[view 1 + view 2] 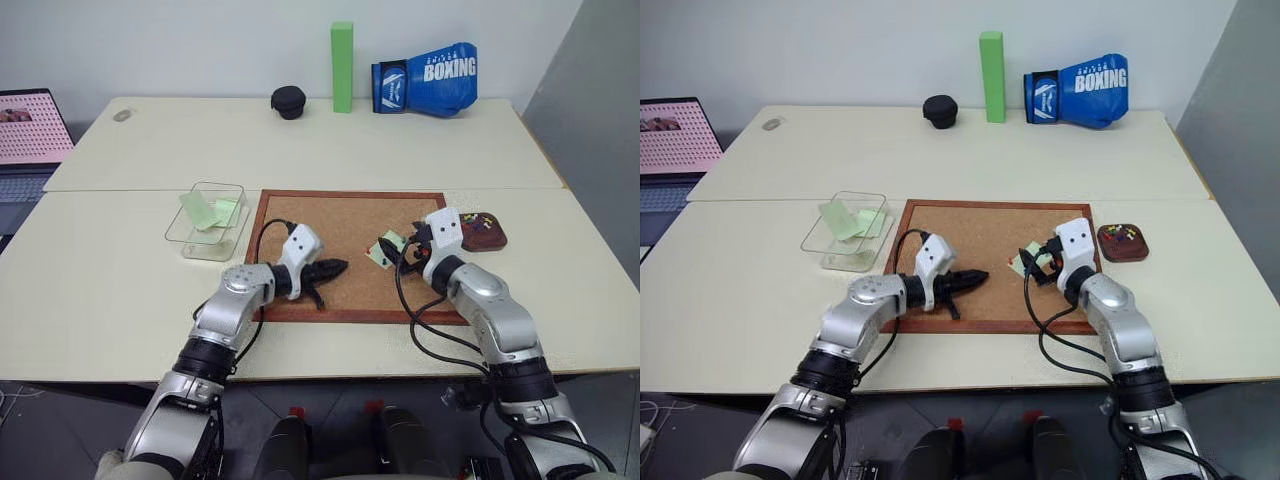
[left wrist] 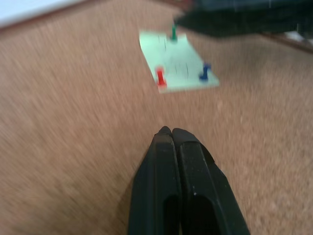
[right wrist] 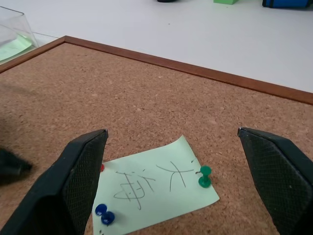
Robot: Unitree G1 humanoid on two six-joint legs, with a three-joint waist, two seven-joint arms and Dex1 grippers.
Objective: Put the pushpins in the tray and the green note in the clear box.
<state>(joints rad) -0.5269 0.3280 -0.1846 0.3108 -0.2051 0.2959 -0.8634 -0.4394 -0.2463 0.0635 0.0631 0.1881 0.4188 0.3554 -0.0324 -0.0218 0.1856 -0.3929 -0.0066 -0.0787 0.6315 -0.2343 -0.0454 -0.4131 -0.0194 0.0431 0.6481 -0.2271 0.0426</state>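
Right wrist view: three pushpins point(image 3: 204, 176), one green note point(image 3: 156, 191)

The left gripper point(image 1: 335, 268) points toward two o'clock with fingers pressed together, while the right gripper point(image 3: 173, 183) is spread wide, aimed toward ten o'clock.

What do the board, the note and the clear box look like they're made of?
Board: cork, going by its speckled, grainy brown face, in a smooth reddish-brown frame, likely wood.
Note: thin matte green paper with pen marks, held by pushpins.
Clear box: see-through and glossy, probably plastic.
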